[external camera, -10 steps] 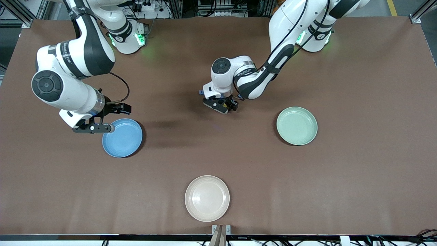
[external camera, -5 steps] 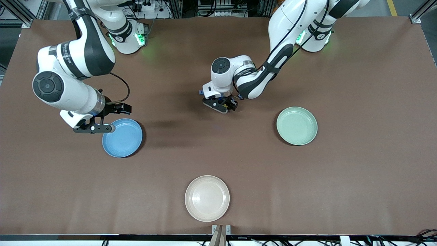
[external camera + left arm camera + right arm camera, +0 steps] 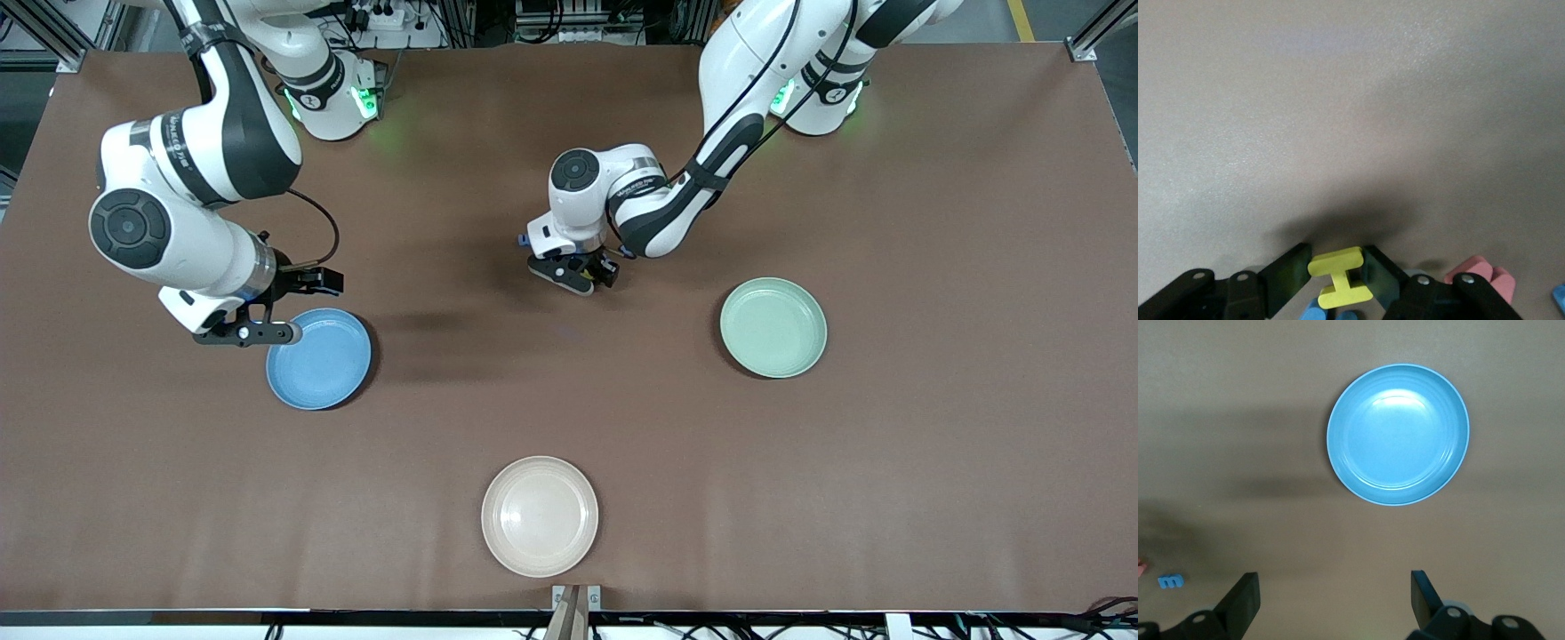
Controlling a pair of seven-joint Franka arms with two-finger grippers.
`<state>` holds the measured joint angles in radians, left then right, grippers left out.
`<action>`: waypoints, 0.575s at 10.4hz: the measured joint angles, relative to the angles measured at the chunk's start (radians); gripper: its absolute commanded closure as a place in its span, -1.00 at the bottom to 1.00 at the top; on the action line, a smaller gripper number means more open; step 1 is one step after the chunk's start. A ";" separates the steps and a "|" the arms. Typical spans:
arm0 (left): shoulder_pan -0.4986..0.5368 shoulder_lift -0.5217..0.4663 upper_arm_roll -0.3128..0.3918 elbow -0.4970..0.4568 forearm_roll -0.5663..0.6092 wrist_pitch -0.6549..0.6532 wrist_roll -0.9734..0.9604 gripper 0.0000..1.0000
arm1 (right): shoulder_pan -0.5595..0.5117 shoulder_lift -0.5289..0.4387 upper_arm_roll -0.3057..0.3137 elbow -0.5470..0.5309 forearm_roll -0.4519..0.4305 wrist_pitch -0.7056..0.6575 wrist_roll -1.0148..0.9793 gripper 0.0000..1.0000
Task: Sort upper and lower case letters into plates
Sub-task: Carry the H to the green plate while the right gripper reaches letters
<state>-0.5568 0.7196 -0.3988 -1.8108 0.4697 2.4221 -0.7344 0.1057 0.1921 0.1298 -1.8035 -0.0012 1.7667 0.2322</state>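
The left gripper (image 3: 1336,280), low over mid-table, has its jaws clamped on a yellow capital "I" (image 3: 1337,277), pinching the letter across the ends of its bars. The piece looks light and stiff, probably foam or plastic, so a modest squeeze across the bar ends should keep it from twisting. Around it, a pink letter (image 3: 1481,275) sits at about three o'clock and a blue letter (image 3: 1317,311) at seven. The front view hides most of these letters under the left gripper (image 3: 576,274); the left wrist view shows them better.

The right gripper (image 3: 1335,597) waits with jaws wide apart and empty above the blue plate (image 3: 1398,434). The right wrist view clearly reveals a blue "m" (image 3: 1170,581) on the table. The pale green plate (image 3: 773,326) lies toward the left arm's end, at four o'clock from the left gripper, and the cream plate (image 3: 540,515) is nearest the front camera.
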 measured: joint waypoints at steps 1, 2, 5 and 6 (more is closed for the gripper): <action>0.001 0.000 0.000 0.007 -0.001 -0.026 -0.006 0.81 | 0.000 0.000 0.000 0.000 0.000 0.000 0.000 -1.00; 0.002 0.000 0.001 0.018 -0.007 -0.050 -0.011 0.81 | 0.000 0.000 0.000 0.000 0.000 0.000 0.003 -1.00; 0.003 0.000 0.000 0.052 -0.028 -0.098 -0.011 0.81 | 0.001 0.001 0.026 0.000 0.000 0.013 0.078 -1.00; 0.004 -0.001 -0.001 0.062 -0.030 -0.113 -0.011 0.81 | 0.002 0.002 0.048 -0.001 0.001 0.014 0.120 -1.00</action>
<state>-0.5531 0.7183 -0.3995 -1.7490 0.4402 2.3089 -0.7454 0.1076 0.1944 0.1776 -1.8045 -0.0007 1.7809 0.3521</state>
